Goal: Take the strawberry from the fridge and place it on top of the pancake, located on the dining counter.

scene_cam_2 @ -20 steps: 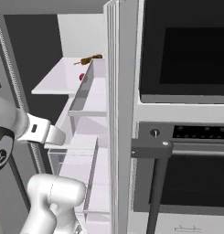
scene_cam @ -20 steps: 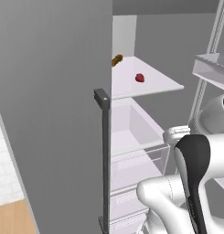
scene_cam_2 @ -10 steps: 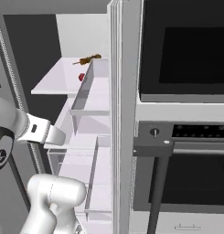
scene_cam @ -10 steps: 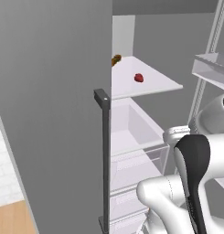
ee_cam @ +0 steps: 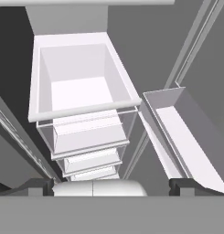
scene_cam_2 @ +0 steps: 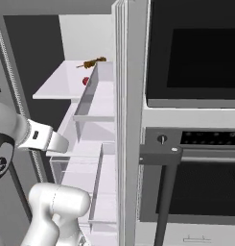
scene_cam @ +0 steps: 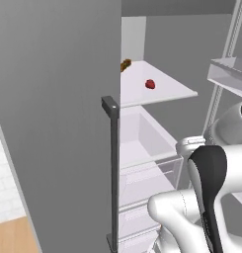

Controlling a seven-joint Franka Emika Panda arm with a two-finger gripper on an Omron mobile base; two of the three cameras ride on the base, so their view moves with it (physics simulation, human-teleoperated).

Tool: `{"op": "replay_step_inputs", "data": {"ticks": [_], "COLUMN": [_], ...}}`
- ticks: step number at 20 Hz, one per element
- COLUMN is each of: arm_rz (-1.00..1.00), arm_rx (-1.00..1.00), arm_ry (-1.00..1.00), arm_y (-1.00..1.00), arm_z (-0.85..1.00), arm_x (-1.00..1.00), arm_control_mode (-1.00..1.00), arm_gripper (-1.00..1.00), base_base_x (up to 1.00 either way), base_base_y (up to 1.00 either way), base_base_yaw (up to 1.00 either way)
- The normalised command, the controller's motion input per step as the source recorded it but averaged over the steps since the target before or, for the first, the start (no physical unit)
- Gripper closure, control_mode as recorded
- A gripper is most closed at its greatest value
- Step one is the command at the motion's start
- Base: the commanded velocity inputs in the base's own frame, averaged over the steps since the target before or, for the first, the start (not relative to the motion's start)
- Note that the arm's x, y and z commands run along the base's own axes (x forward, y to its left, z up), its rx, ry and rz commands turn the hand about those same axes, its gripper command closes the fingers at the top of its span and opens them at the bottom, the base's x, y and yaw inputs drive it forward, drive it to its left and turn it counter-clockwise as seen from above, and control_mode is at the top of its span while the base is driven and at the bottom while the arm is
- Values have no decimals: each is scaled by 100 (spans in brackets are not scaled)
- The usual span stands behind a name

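The arm is folded low before the open fridge [scene_cam: 58, 99], hand angled down over its top drawer [ee_cam: 81, 82]. The gripper [ee_cam: 113, 185] has its jaws spread wide, empty. The strawberry [scene_cam: 150, 84] lies on the white shelf [scene_cam: 167, 91] above that drawer, beside a brown food lump [scene_cam: 126, 64].

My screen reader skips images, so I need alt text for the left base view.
A small red strawberry lies on a white shelf inside an open grey fridge, with a brown food lump behind it. An empty white drawer sits below, and the white robot arm rises at lower right.
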Motion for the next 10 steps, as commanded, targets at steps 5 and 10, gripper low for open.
{"op": "replay_step_inputs", "data": {"ticks": [5,10], "arm_rz": [0,0], "arm_rx": [0,0], "arm_ry": [0,0], "arm_y": [0,0], "arm_z": [0,0], "arm_x": [0,0], "arm_control_mode": [100,100], "arm_gripper": [-100,-100], "base_base_x": [-8,-15], "base_base_y": [-6,4], "base_base_yaw": [-1,0]}}
